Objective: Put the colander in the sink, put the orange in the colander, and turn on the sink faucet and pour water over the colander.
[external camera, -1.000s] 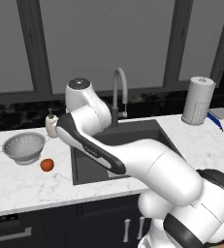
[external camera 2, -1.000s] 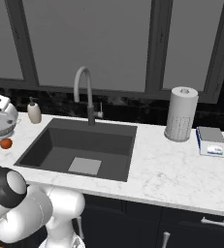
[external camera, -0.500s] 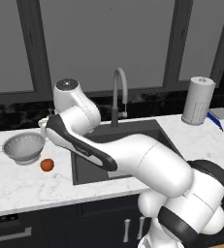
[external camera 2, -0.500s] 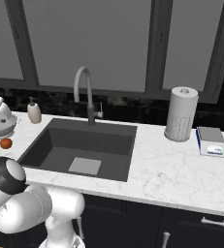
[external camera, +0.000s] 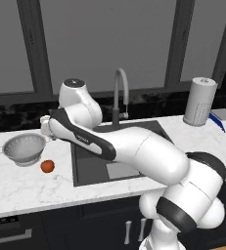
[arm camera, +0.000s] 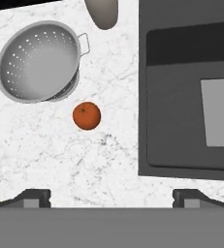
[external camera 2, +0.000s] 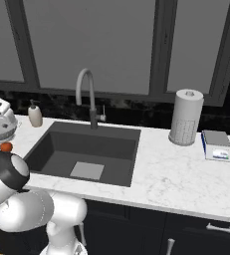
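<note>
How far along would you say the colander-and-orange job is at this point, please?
Nothing looks done yet. The colander sits on the counter beside the sink, with the orange lying next to it, outside the bowl. The gripper hangs above them, jaws open and empty. Moving the colander, adding the orange and running the sink faucet remain.

two base views flank the sink (external camera: pixel 109 166), hand view looks straight down on counter (arm camera: pixel 60 155)
</note>
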